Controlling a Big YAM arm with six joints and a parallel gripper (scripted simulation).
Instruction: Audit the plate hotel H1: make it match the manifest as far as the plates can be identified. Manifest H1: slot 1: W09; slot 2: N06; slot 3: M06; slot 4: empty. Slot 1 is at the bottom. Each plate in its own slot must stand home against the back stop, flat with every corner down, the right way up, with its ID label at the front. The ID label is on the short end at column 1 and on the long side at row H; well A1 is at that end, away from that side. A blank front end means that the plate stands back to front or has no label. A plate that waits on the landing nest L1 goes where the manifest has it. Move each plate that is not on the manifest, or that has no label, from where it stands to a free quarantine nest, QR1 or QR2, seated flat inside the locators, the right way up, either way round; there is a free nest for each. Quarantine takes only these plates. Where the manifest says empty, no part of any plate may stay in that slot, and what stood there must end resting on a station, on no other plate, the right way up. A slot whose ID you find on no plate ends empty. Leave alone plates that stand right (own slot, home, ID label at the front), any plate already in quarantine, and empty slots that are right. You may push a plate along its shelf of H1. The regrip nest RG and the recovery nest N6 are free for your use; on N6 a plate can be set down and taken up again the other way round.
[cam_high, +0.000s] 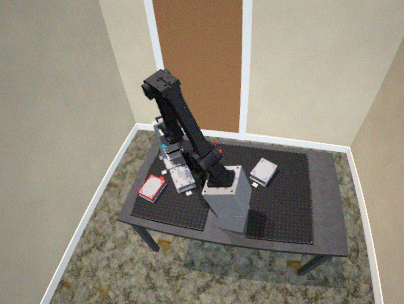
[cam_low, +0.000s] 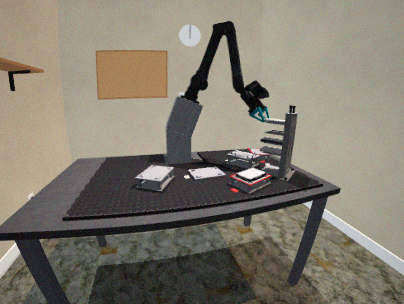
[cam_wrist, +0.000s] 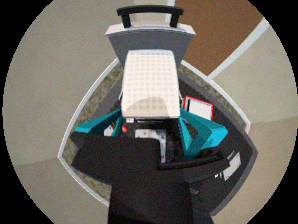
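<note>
The hotel H1 (cam_low: 289, 150) (cam_wrist: 120, 44) stands at the table's end. A pale plate (cam_wrist: 151, 80) (cam_low: 275, 120) lies flat at its top level, with its well pattern upward. My gripper (cam_wrist: 150, 111) (cam_low: 263, 118) is at the plate's near end, one teal fingertip against each long side; it looks shut on the plate, which is still in the hotel. The plate's near end shows no readable ID label. Several dark shelf levels (cam_low: 272, 140) lie below; the plate hides them in the wrist view, and I cannot tell what stands on them.
A red-bordered nest (cam_high: 152, 187) stands left of a grey-white station (cam_high: 181, 178). Another red-bordered nest with a white top (cam_low: 251, 174) (cam_wrist: 200, 108) stands on the hotel's other side. A low white nest (cam_low: 206, 173) and a raised white-topped station (cam_low: 155, 173) (cam_high: 263, 171) stand farther off.
</note>
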